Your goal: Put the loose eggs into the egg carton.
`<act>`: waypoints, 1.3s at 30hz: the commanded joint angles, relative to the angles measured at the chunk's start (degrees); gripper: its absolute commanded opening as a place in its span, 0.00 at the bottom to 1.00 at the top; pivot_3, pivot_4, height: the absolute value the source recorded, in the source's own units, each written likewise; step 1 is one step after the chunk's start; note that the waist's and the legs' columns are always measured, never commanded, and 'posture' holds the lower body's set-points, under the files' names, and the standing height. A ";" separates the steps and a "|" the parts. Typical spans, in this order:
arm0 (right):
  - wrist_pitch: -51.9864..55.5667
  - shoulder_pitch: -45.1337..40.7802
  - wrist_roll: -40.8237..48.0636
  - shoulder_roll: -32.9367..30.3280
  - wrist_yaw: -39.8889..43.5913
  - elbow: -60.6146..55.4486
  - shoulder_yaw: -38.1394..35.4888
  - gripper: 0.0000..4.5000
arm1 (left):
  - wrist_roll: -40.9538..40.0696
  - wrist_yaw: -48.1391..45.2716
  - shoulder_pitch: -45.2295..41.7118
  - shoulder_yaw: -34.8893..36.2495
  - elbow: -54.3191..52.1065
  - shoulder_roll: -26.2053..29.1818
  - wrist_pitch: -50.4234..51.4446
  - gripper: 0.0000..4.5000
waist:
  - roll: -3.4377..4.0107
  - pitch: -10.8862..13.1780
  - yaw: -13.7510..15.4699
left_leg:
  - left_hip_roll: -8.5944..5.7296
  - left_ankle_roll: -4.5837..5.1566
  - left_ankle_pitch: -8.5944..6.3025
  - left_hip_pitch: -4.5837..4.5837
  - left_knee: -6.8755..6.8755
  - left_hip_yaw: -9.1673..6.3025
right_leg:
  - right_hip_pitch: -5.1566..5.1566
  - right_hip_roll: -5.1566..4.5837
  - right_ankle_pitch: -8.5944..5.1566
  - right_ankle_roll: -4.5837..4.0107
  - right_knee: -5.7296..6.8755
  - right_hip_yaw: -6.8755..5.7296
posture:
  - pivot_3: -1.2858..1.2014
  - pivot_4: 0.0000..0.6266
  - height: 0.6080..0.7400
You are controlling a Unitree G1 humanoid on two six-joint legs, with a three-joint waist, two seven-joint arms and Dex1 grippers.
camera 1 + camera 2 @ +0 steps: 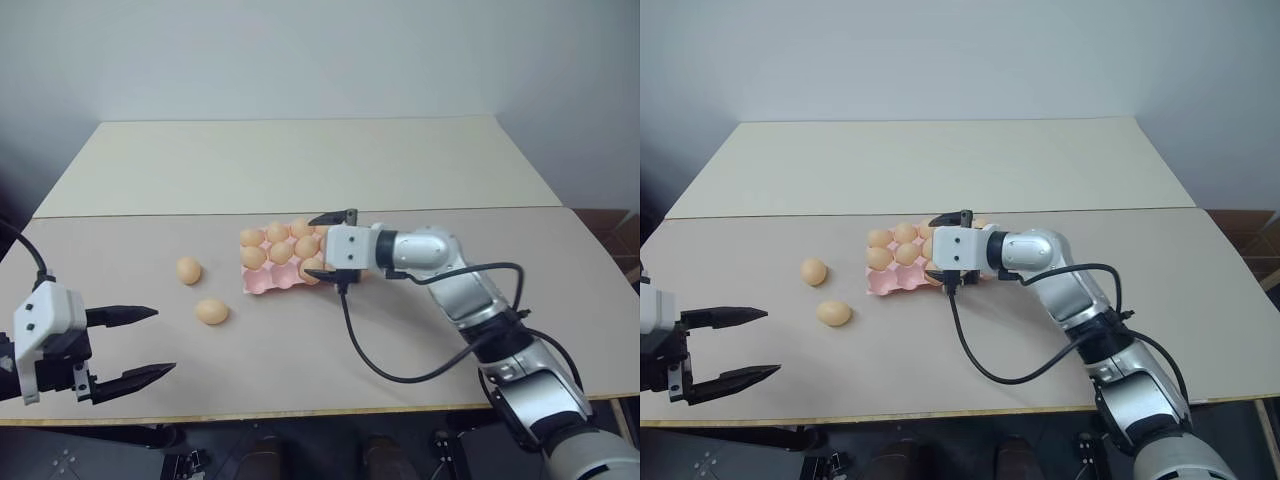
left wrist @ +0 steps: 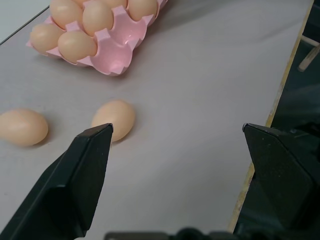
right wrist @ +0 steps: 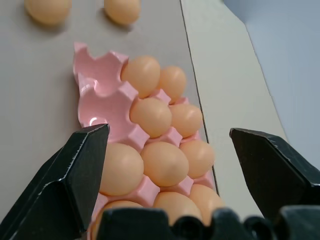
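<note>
The pale pink egg carton (image 1: 262, 281) lies mid-table with several orange-tan eggs in its cups. Its two cups nearest the loose eggs (image 3: 106, 106) are bare. Two loose eggs (image 1: 189, 270) (image 1: 212, 311) rest on the table to the left of the carton. They also appear in the left wrist view, one nearer the fingers (image 2: 114, 119) and one further off (image 2: 22, 126). My right gripper (image 1: 310, 246) hovers over the carton's right end, open, nothing between its fingers (image 3: 82, 165). My left gripper (image 1: 165, 341) stands open near the table's front left edge, short of the loose eggs.
A black cable (image 1: 375, 365) loops from my right wrist over the table's front part. A seam (image 1: 150, 213) divides the near tabletop from a paler far panel (image 1: 300, 160). The front edge (image 1: 300, 412) runs close below my left gripper.
</note>
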 commanded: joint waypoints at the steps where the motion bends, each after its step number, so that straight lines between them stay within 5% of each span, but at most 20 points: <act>1: 15.58 1.78 14.08 -6.47 7.51 -14.16 -8.63 0.99 | 0.52 -0.31 0.30 0.85 -0.22 0.25 -1.10 1.00 | 0.00 0.00 0.40 | -0.01 0.00 0.00 -0.02 0.00 -0.02 | 0.01 -0.04 0.00 0.00 -0.03 -0.03 | 0.52 0.24 1.00; 8: 26.38 10.93 27.77 -22.17 13.84 -24.23 -21.01 0.99 | 2.34 -2.41 1.12 2.43 1.56 2.02 -1.42 1.00 | 0.00 0.00 1.20 | -0.02 0.01 -0.01 0.06 -0.02 -0.07 | 0.11 -0.12 -0.02 -0.03 -0.15 -0.08 | 0.52 0.24 1.00; 16: 30.19 19.30 31.96 -29.83 11.60 -27.19 -26.46 0.99 | 7.62 -0.02 -0.41 -1.39 3.99 2.21 -4.78 1.00 | -0.01 0.01 1.28 | -0.03 0.02 -0.01 0.05 -0.03 0.00 | 0.10 -0.08 -0.03 -0.04 -0.16 -0.03 | 0.52 0.24 1.00; 25: 32.59 21.78 34.22 -30.28 5.27 -30.74 -26.27 0.99 | 15.53 11.10 -7.67 -15.80 4.14 -2.10 -10.20 1.00 | -0.04 0.01 1.45 | -0.04 0.02 -0.01 0.02 0.00 0.00 | 0.11 -0.07 -0.02 -0.03 -0.13 -0.02 | 0.52 0.24 1.00; 33: 34.34 25.54 35.30 -31.28 0.57 -32.76 -28.20 0.99 | 23.93 13.45 -21.47 -31.51 14.43 -2.79 -18.88 1.00 | -0.07 0.02 1.78 | -0.10 0.02 0.00 -0.04 0.02 -0.02 | 0.09 -0.06 -0.02 -0.02 -0.14 -0.06 | 0.52 0.24 1.00; 39: 35.43 27.84 36.50 -31.85 -1.60 -34.74 -29.63 0.99 | 22.45 13.30 -30.61 -37.57 20.72 -6.45 -16.22 1.00 | -0.08 0.02 1.64 | -0.11 0.03 0.00 -0.08 0.03 -0.01 | 0.06 0.02 -0.02 -0.01 -0.13 -0.08 | 0.52 0.24 1.00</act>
